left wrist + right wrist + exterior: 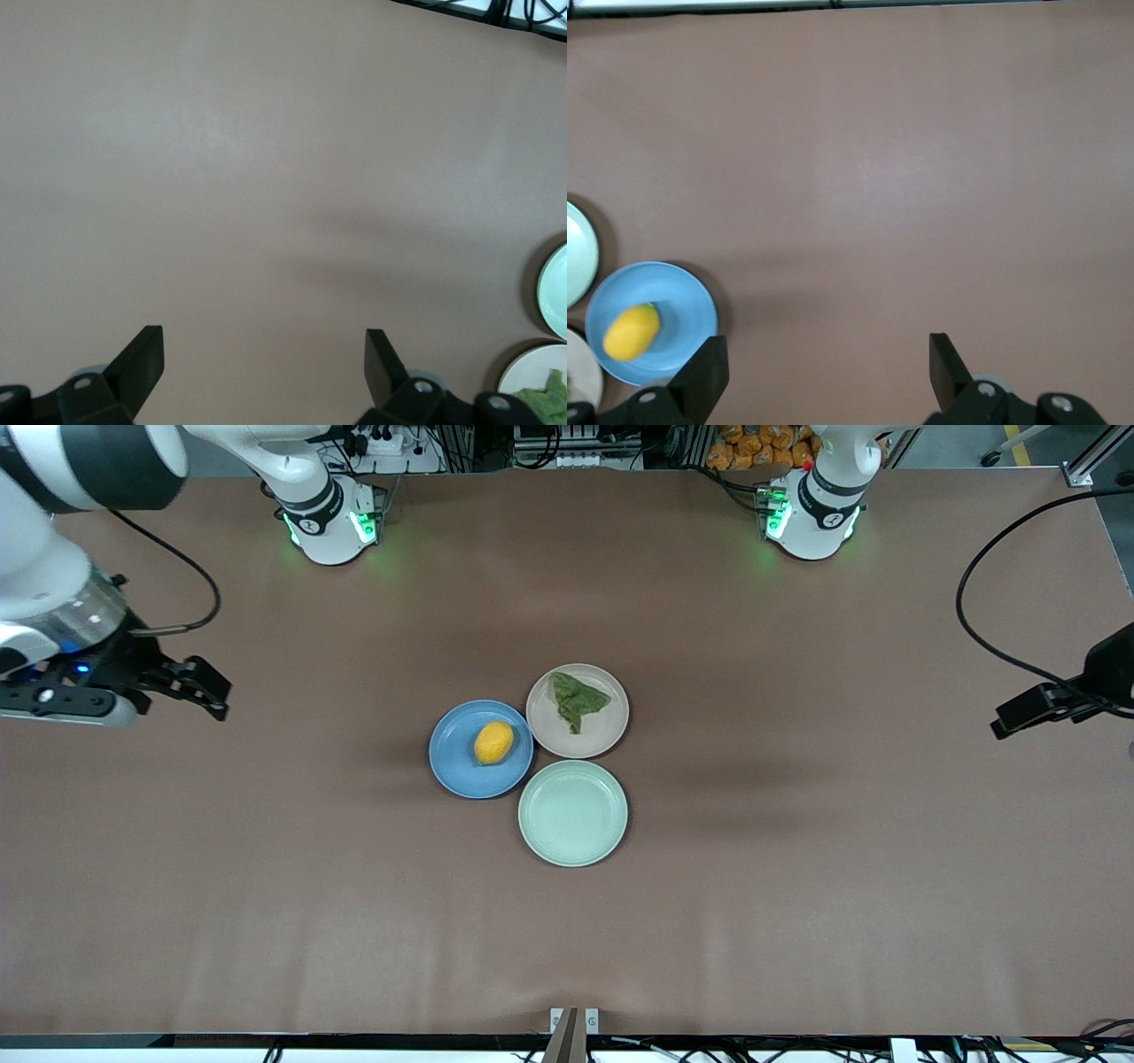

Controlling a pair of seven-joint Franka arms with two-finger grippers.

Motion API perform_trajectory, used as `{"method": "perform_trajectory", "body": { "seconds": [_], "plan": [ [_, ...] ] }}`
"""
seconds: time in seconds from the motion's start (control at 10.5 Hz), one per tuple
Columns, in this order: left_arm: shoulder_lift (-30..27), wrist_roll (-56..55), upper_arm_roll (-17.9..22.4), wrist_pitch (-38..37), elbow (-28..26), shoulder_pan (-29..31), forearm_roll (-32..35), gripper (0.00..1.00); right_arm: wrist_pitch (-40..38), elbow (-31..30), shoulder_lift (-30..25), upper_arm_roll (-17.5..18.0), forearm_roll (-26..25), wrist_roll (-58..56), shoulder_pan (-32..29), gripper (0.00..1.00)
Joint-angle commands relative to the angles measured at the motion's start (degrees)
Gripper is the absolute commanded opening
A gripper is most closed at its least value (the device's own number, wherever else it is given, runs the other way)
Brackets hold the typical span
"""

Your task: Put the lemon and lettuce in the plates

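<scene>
one lemon (pixel 493 742) lay in the blue plate (pixel 456 766), a little off that plate's middle toward the beige-pink plate (pixel 602 731). one lettuce leaf (pixel 576 701) lay in the beige-pink plate, on the part of it farther from the front camera. there were three plates in all, bunched near the middle of the bench with their rims touching or nearly so: the blue one toward the right arm's end, the beige-pink one beside it and slightly farther from the front camera, and a pale mint-green plate (pixel 572 813) nearest that camera, with nothing in it.

the two grippers were both well apart from the plates. the right gripper (pixel 211 691) hung over bare brown table (pixel 797 912) near the edge at the right arm's end, its fingers (pixel 700 376) spread wide and holding nothing; the lemon and blue plate showed at the edge of its wrist view. the left gripper (pixel 1005 726) hung over the table near the edge at the left arm's end, its fingers (pixel 142 359) likewise wide apart and empty, with slivers of the mint-green and beige-pink plates at the rim of its wrist view.
</scene>
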Motion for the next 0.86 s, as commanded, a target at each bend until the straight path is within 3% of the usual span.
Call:
{"method": "perform_trajectory", "body": {
  "seconds": [0.0,0.76],
  "plan": [
    [-1.48,1.42,2.93,-1.32,-0.53,-2.06,-2.06,1.0,-1.75,-0.46,-1.87,-0.25,-0.06,-3.41,-1.97,1.0],
    [-1.84,1.42,2.93,-1.94,-0.53,-2.23,-1.88,1.0,-5.97,2.62,-2.4,-3.76,3.63,-8.68,-4.79,1.0]
  ]
}}
